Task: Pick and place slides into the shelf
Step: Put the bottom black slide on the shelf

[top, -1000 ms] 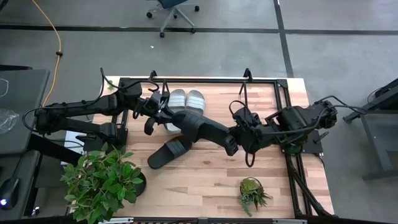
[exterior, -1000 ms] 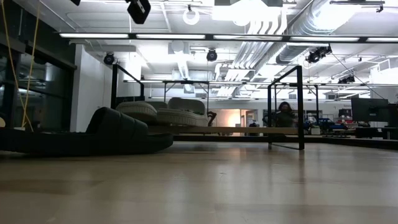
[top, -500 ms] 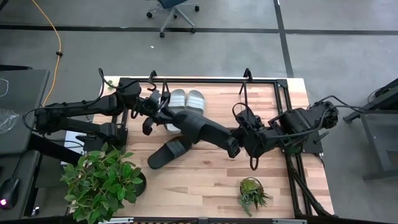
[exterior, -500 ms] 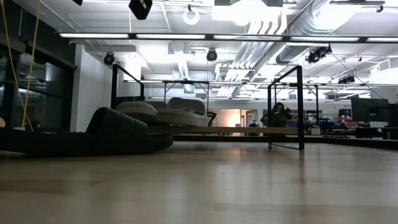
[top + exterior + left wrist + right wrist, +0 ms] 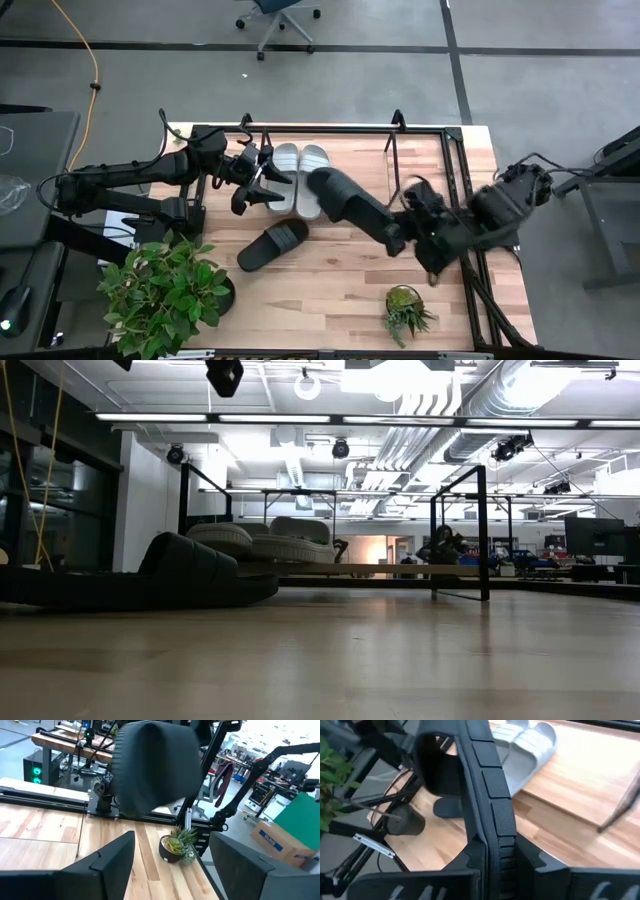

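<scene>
The right gripper [image 5: 397, 236] is clamped on a black slide [image 5: 345, 198] and holds it in the air over the middle of the table [image 5: 330, 290], its far end reaching toward the shelf [image 5: 330, 130]; in the right wrist view the two dark fingers [image 5: 550, 880] pinch the slide's edge [image 5: 487, 805], which fills the middle of the picture and hides much of what lies behind; the left gripper [image 5: 262, 180] hangs just beside the grey slides [image 5: 298, 172] at the shelf's left part, its fingers [image 5: 107, 862] standing apart with nothing between them, and in the left wrist view the lifted black slide [image 5: 152, 765] looms large and blocks the far side of the table; the two grey slides lie side by side on the shelf's wood base, partly covered from above by the left gripper and the held slide; the second black slide [image 5: 273, 244] lies flat on the table in front of the shelf, near a large leafy plant [image 5: 165, 290]; a small potted plant [image 5: 405, 310] stands near the table's front edge; in the low view the flat black slide [image 5: 150, 580] is cut off at the left edge, the grey pair [image 5: 265, 540] shows behind it, and neither gripper can be made out there
</scene>
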Controlling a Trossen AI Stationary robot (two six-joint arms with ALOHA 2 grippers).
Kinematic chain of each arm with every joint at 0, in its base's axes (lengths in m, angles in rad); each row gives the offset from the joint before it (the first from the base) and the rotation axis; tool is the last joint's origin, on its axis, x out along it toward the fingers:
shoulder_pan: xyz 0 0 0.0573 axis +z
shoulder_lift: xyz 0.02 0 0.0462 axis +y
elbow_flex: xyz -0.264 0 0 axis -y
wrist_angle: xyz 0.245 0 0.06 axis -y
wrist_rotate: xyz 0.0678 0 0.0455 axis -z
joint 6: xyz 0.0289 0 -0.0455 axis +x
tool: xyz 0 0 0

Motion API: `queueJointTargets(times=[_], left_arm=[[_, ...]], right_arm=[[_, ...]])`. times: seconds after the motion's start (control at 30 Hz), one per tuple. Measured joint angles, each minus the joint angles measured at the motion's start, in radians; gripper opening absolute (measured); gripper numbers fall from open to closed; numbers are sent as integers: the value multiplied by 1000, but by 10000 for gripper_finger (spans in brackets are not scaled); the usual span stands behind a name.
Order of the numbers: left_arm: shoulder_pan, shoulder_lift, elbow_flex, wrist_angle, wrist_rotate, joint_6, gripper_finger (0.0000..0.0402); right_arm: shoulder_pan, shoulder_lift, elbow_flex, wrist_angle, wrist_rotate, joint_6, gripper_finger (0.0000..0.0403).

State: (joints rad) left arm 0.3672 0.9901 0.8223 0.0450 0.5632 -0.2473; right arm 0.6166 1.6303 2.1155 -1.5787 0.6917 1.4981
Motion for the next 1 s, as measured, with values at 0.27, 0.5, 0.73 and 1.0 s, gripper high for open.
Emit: queueJointTargets(times=[0.27,0.5,0.73,1.0], left_arm=[[0,0,0,-3,-4,58,229],[0,1,1,-2,20,67,200],[0,1,1,-1,66,64,183],[-1,1,2,-1,81,60,183]], right_arm=[[162,19,-2,7,276,283,35],[189,94,-3,7,363,454,35],[196,201,-3,8,435,632,35],[203,147,-5,8,463,582,35]])
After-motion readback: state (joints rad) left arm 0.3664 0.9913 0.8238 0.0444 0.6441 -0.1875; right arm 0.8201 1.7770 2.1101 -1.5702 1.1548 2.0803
